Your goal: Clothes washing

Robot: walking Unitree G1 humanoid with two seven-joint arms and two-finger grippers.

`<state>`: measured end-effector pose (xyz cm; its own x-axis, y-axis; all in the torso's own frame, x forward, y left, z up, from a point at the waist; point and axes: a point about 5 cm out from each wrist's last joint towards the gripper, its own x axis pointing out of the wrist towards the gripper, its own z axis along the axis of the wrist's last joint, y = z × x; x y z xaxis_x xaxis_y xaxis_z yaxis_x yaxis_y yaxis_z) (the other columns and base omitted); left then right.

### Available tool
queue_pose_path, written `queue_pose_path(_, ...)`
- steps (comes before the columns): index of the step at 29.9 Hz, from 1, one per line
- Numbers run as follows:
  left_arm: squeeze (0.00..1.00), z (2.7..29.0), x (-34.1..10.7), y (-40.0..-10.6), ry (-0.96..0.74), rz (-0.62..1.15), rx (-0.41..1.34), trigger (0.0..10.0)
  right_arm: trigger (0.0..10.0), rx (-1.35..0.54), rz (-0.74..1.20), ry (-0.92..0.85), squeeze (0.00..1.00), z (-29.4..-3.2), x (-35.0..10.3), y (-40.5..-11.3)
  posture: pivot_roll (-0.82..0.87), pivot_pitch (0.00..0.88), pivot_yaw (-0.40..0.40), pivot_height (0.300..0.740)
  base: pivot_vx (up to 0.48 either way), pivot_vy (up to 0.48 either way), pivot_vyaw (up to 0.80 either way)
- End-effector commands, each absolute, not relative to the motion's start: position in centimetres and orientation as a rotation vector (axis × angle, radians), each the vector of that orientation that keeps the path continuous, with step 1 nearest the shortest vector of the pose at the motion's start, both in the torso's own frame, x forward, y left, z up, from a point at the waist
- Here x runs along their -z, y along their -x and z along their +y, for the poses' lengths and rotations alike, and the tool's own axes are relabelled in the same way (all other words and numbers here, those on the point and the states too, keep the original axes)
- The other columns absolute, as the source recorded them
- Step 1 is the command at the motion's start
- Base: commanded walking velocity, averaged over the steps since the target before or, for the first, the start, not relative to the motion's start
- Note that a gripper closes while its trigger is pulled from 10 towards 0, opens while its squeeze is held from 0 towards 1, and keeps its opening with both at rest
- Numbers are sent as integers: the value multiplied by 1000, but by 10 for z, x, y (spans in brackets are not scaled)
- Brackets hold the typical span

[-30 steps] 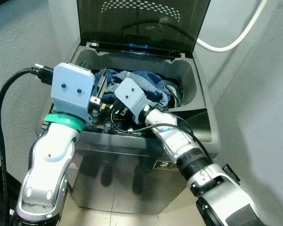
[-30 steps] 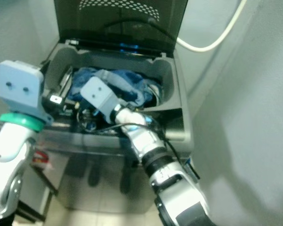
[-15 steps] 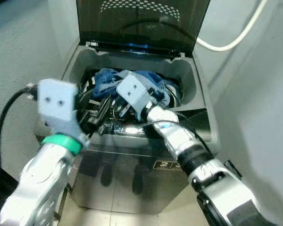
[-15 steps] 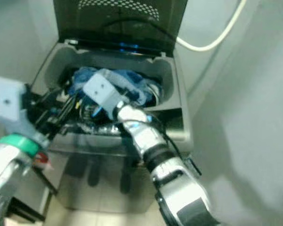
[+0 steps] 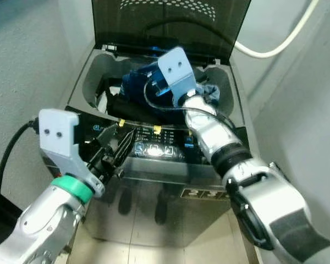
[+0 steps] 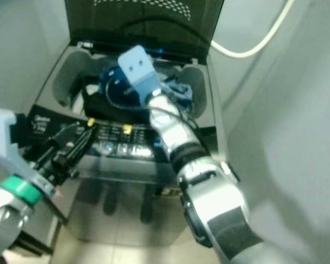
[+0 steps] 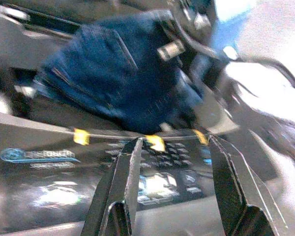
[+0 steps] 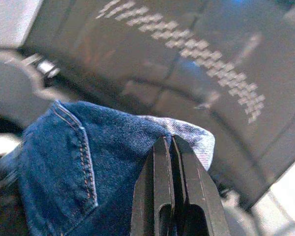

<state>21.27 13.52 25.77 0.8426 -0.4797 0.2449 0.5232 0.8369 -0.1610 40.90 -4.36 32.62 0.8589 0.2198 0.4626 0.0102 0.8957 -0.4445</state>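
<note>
The right hand (image 8: 171, 147) is pinching the soft, heavy-looking denim jeans (image 8: 69, 162) by a thick hem, a grip likely to hold, while the left hand (image 7: 174, 162) is hovering spread above the washing machine (image 5: 154, 151).

Grey walls (image 5: 27, 60); white hose (image 5: 275, 49); tiled floor (image 5: 154, 242).

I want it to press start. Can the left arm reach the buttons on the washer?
Probably yes. The left gripper hangs open just in front of the buttons, with nothing between them; the jeans sit farther back in the tub.
</note>
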Motion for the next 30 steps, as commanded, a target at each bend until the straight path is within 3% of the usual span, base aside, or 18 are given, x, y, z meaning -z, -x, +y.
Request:
queue_pose_path(1,0,132,-255,-207,239,-179,582,10000,10000,-92,-585,446,0,-40,-337,-406,182,141,-49,740,0,0,0)
queue_pose_path(7,0,131,-250,-206,240,-147,586,10000,10000,-174,-624,482,0,-16,-345,-400,188,139,-59,740,0,0,0)
queue_pose_path(9,0,132,-250,-207,240,-146,578,10000,10000,-383,-459,653,0,4,-306,-400,188,139,-60,740,0,0,0)
queue_pose_path(12,0,132,-251,-206,242,-146,580,10000,10000,-505,-322,743,0,9,-276,-400,189,140,-61,740,0,0,0)
queue_pose_path(15,0,132,-251,-204,243,-144,589,10000,10000,-508,-295,729,0,5,-274,-402,189,140,-61,740,0,0,0)
queue_pose_path(16,0,132,-251,-204,244,-141,594,10000,10000,-502,-292,713,1000,2,-277,-403,184,139,-56,740,0,0,0)
queue_pose_path(24,0,132,-253,-205,248,-141,610,10000,10000,-419,-329,730,1000,-16,-299,-410,180,136,-51,740,0,0,0)
queue_pose_path(25,0,131,-253,-205,247,-142,613,10000,10000,-417,-331,714,0,-24,-307,-412,177,134,-47,740,0,0,0)
queue_pose_path(30,0,131,-254,-206,246,-145,617,10000,10000,-493,-307,488,0,-46,-328,-415,177,129,-44,740,0,0,0)
